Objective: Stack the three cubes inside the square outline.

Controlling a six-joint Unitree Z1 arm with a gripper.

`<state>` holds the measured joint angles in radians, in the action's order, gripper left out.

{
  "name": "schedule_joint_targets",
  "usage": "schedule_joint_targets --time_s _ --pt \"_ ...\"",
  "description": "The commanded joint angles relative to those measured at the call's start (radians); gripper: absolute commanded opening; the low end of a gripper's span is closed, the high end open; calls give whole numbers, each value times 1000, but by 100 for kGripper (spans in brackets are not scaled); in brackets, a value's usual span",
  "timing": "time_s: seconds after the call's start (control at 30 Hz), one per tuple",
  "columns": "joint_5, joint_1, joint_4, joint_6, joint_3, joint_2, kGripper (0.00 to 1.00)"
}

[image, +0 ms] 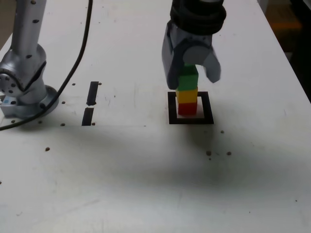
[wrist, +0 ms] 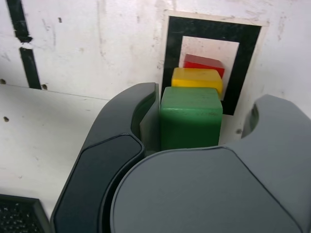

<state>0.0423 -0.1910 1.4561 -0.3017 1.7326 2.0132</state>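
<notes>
The three cubes stand in one upright stack inside the square outline [image: 172,108] [wrist: 173,58]. The red cube [image: 187,108] [wrist: 204,63] is at the bottom, the yellow cube [image: 187,94] [wrist: 197,78] sits on it, and the green cube [image: 187,77] [wrist: 190,121] is on top. My gripper [image: 192,81] [wrist: 206,97] hangs over the stack, open, its fingers on either side of the green cube. In the wrist view one finger [wrist: 146,104] lies against the cube's side. The other finger [wrist: 272,121] stands clear of it with a visible gap.
Two short black tape strips [image: 92,92] [image: 88,116] lie on the white table at the exterior view's left of the outline. The arm's silver base [image: 24,73] and a black cable [image: 77,58] are further left. The table's edge [image: 291,68] runs along the exterior view's right.
</notes>
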Motion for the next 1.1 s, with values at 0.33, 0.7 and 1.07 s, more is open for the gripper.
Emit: schedule_joint_targets --time_s 0.33,0.7,1.07 --pt "44 2 31 -13 -7 -43 96" --pt "56 1 168 40 -47 -283 100" --pt "86 87 36 182 -566 -660 100"
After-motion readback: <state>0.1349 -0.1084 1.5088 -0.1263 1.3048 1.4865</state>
